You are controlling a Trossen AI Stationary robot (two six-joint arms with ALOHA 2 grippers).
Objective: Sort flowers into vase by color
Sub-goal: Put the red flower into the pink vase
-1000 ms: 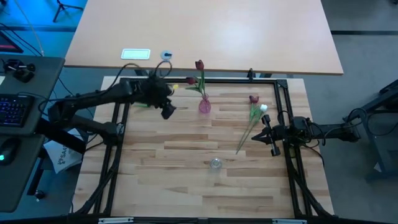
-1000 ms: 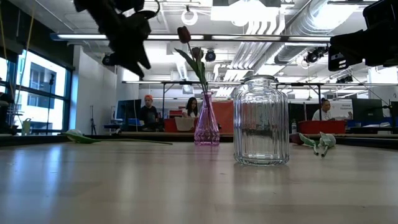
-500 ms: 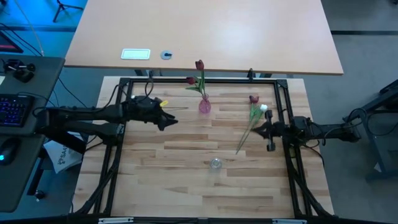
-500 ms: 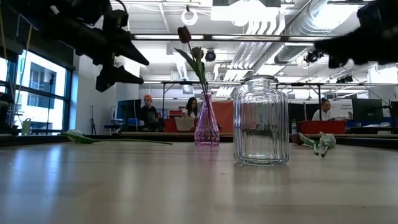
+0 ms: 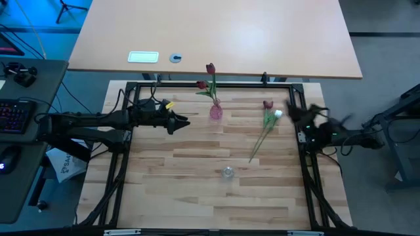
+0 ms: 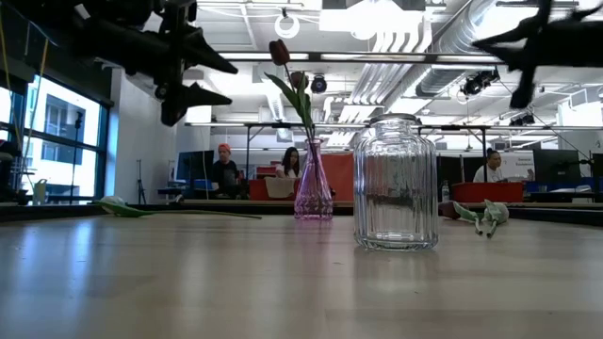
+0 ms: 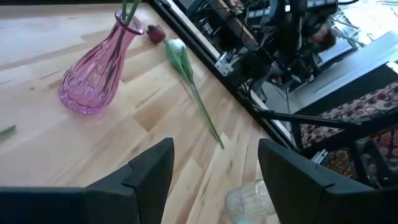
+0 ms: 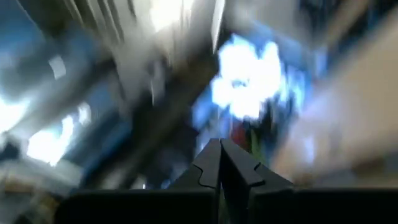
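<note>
High view: I see the loose red and white long-stemmed tulips point(image 5: 266, 124) lying just beside my right gripper point(image 5: 296, 119), stems running toward the ribbed clear glass jar point(image 5: 227, 172). Left wrist view: left gripper point(image 7: 214, 171) fingers apart, empty. Right wrist view: fingers together, empty.

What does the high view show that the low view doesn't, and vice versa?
High view only: both arms full length. Low view only: people seated in the room behind, and the clear jar's ribbed upright shape. Both: the pink vase holding two red tulips, and the left gripper, fingers open, beside it.
</note>
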